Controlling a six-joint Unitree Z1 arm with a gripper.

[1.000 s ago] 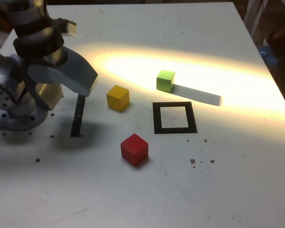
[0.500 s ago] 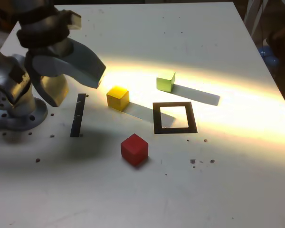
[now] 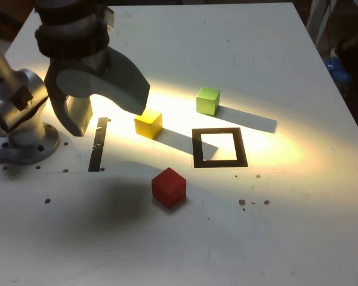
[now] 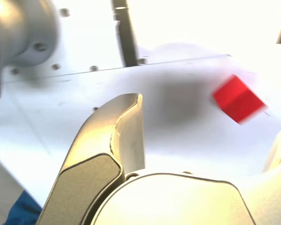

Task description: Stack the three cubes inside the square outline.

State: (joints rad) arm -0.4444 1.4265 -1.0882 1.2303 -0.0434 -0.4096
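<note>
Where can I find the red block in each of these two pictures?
Exterior view: the red block sits below the middle, in front of the square outline and to its left.
Wrist view: the same block, slightly blurred, lies beyond the open gripper.
Shared landmark: the straight black strip on the table.

We think this is a lab, or a workshop for robots. Past the open jaws [image 3: 110, 122] we see a big white desk [image 3: 274, 226] dotted with little holes. To one side of the jaws, a round metal robot foot [image 3: 27, 146] sits on it. Near the jaws, black tape [image 3: 98, 146] is stuck flat on the white top.
</note>
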